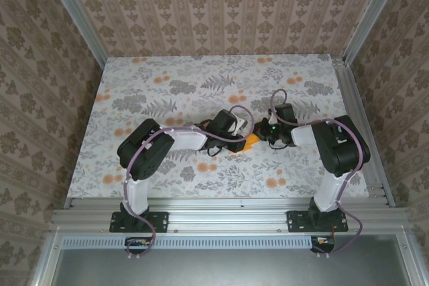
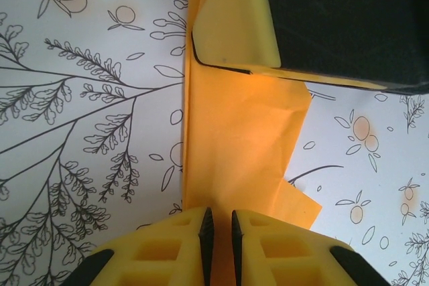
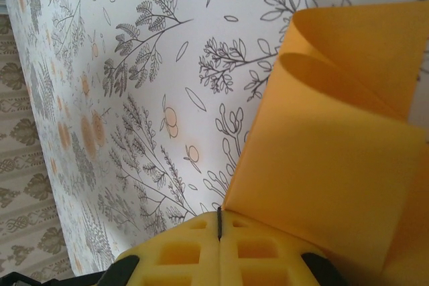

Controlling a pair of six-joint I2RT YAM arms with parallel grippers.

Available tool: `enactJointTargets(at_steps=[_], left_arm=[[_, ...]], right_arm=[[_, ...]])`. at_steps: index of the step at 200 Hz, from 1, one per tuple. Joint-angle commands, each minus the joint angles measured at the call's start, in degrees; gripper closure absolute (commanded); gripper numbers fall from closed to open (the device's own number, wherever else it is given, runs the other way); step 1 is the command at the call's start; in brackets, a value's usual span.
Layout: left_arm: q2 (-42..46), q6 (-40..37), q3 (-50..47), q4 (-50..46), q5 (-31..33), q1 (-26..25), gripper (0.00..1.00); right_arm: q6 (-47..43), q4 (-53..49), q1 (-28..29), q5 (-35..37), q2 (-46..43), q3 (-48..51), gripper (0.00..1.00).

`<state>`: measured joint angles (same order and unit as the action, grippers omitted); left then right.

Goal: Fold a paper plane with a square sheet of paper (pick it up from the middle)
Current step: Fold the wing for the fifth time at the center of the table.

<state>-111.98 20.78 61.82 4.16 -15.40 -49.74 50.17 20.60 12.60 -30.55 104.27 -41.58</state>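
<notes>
one orange paper sheet (image 1: 249,143), two grippers, one flower-printed tabletop (image 1: 167,85); seen from above, the left gripper (image 1: 241,132) and right gripper (image 1: 263,132) meet tip to tip near the table's middle, and the sheet shows as a small creased patch just below and between them; from the left wrist, the left gripper (image 2: 219,218) has its two yellow fingers (image 2: 181,249) drawn to a narrow slit with the sheet (image 2: 234,138) running straight into that slit, but it is not nipping the paper's near end; the sheet stretches away ahead of these tips, with a straight edge on the left, a ragged, overlapped flap off to the right, and its far end under the other arm's yellow finger (image 2: 234,25); from the right wrist, the right gripper (image 3: 219,222) has its jaws pressed fully together, and the sheet (image 3: 328,165) starts right at the tips and appears pinched there, spreading ahead and to the right in a loose curl with a doubled layer; the two grippers are close, with only the short sheet between them; bare tabletop (image 3: 134,98) lies open to the left of and beyond the right gripper, and patterned walls (image 1: 221,5) border the table on three sides, well apart from both tools
</notes>
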Motion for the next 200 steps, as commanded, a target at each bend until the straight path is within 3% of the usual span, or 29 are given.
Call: enactJointTargets(at_steps=[1,25,81,116,151,200], left_arm=[[-1.0,-1.9,-3.5,-10.3,2.2,-0.1,0.8],[-1.1,-3.0,-4.2,-11.7,3.9,-0.1,0.81],[-2.3,-3.3,-4.3,-11.8,4.7,-0.1,0.81],[-2.3,-3.2,-4.0,-11.4,4.0,-0.1,0.81],[-2.1,-3.0,-4.2,-10.9,3.7,-0.1,0.81],[-1.6,-3.3,-4.6,-11.3,3.9,0.0,0.81]], right_arm=[[-2.4,-3.2,-2.1,4.0,2.3,-1.3,0.96],[-3.8,-5.1,-2.9,4.9,1.4,-1.9,0.96],[4.2,3.0,-0.1,-3.9,-3.4,0.5,0.96],[8.6,6.2,3.1,-2.8,-6.8,3.7,0.96],[10.0,9.1,4.4,-2.6,-2.7,4.0,0.96],[4.5,2.8,3.9,0.6,0.1,1.4,0.97]])
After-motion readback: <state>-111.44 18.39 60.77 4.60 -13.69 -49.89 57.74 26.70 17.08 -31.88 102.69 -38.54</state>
